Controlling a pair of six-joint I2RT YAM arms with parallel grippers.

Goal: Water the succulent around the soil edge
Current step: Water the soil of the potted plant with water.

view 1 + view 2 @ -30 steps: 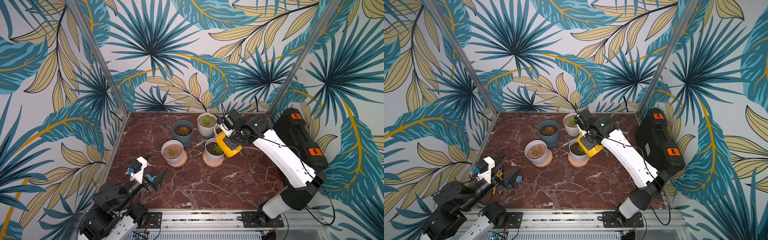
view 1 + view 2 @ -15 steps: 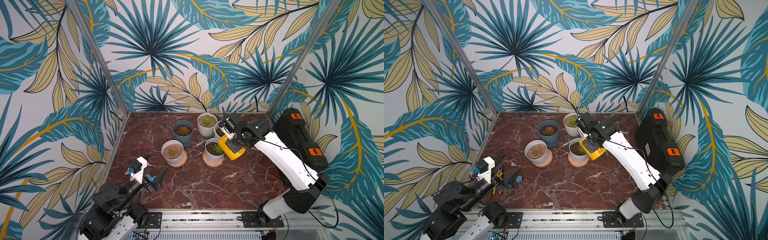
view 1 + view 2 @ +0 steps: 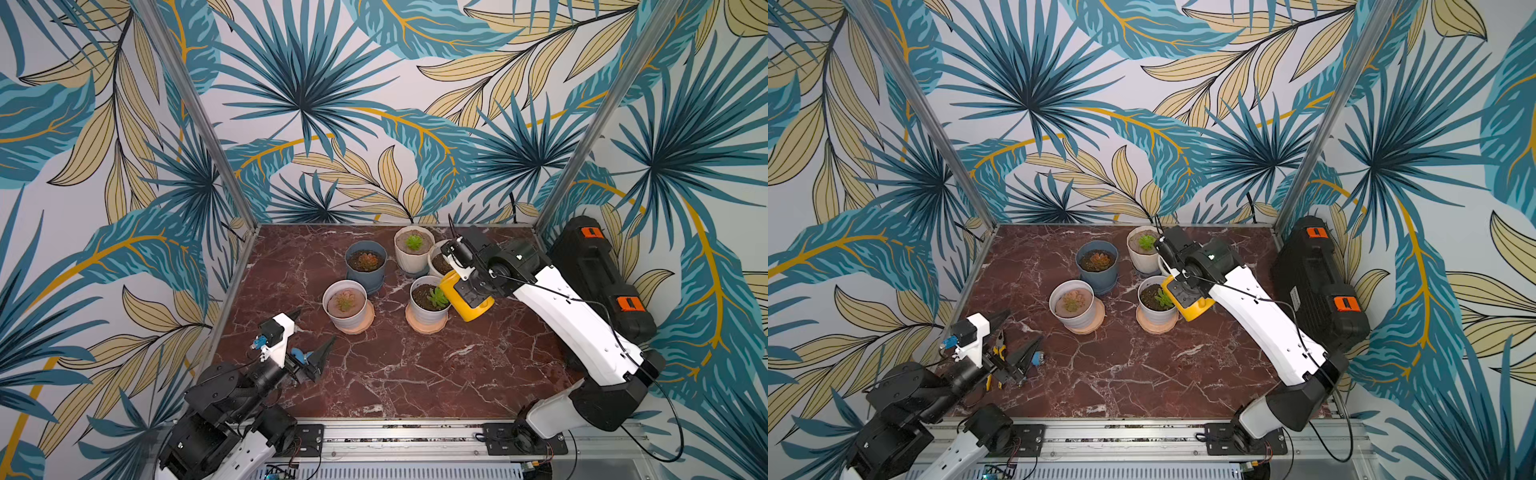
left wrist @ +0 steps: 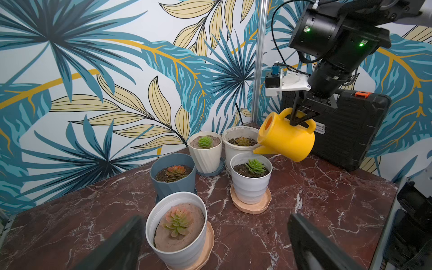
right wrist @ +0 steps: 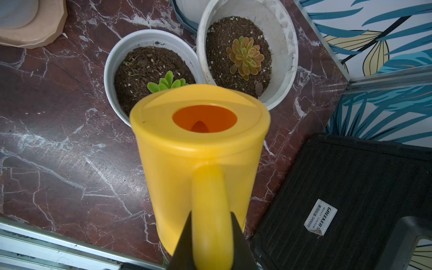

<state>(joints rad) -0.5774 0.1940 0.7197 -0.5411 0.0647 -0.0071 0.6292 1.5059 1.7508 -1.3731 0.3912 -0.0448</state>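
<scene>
While the right gripper (image 4: pixel 301 119) has its fingers clamped tight on the handle of the yellow watering can (image 4: pixel 287 142), the can hangs tilted just beside the white pot (image 4: pixel 251 187). Its spout (image 4: pixel 259 150) dips down over that pot's rim, above the dark soil around the green succulent (image 4: pixel 256 166). The left gripper (image 3: pixel 315 326) is well apart from the white pot, high over the marble table (image 3: pixel 415 374), fingers spread wide, nothing held. Four other pots stand near it.
</scene>
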